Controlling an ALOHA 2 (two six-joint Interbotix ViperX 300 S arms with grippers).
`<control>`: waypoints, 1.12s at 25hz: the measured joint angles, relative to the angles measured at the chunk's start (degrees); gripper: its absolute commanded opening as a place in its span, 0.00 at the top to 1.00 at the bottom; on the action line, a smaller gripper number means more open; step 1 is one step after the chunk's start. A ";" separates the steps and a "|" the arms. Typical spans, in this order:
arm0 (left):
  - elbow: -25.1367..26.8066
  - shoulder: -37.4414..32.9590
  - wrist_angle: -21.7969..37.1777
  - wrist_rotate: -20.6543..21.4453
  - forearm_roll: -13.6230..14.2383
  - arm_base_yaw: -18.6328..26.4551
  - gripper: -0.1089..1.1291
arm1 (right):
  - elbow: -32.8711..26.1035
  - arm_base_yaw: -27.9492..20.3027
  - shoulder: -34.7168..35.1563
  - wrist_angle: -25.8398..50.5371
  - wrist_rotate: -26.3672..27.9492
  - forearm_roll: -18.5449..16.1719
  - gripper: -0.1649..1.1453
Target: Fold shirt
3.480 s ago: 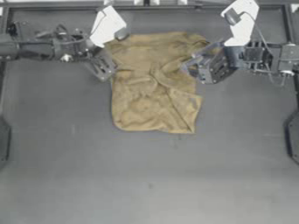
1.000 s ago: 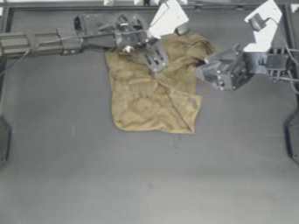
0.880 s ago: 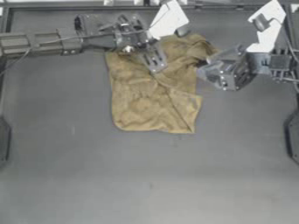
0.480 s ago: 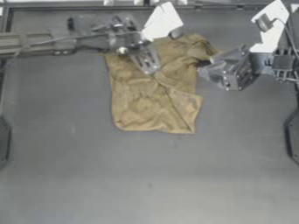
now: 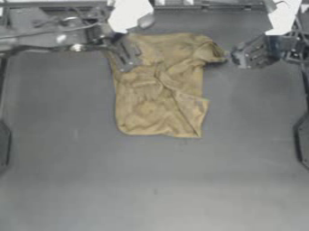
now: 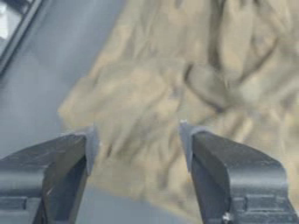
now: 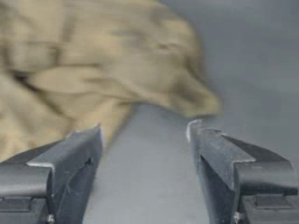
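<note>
The shirt [image 5: 161, 85] lies crumpled on the tabletop [image 5: 151, 180] near its far edge. Your left claw [image 5: 125, 55] hovers spread apart over the shirt's upper left corner. Your right claw [image 5: 241, 55] waits, jaws apart, just beside the right sleeve.

1. The shirt [image 5: 161, 88] has its upper left corner hidden beneath the left gripper [image 5: 125, 56] in the top view; whether the jaws touch the cloth there cannot be told.
2. In the left wrist view the shirt [image 6: 198, 87] is blurred and cut off by the picture's edges, so its collar and sleeves cannot be made out.
3. In the right wrist view the shirt [image 7: 88, 65] is blurred and runs past the edge; only one corner shows whole.
4. The right gripper [image 5: 241, 56] is blurred in the top view, and its arm is cut off at the edge.
</note>
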 measured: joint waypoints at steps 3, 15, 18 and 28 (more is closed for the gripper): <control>2.90 -3.43 -1.49 -1.23 0.00 -0.62 0.19 | -0.79 -0.70 3.60 -2.55 0.00 -0.09 0.18; 6.50 -7.65 -2.37 -1.67 -0.09 -1.49 0.19 | -2.46 -4.57 12.57 -5.98 -0.09 -1.23 0.18; 6.50 -7.65 -2.46 -1.76 -0.09 -1.58 0.19 | -2.46 -5.63 13.54 -6.06 -0.09 -1.67 0.18; 6.59 -7.65 -2.46 -1.67 -0.09 -1.93 0.19 | -2.55 -8.26 18.19 -9.76 -0.09 -2.37 0.18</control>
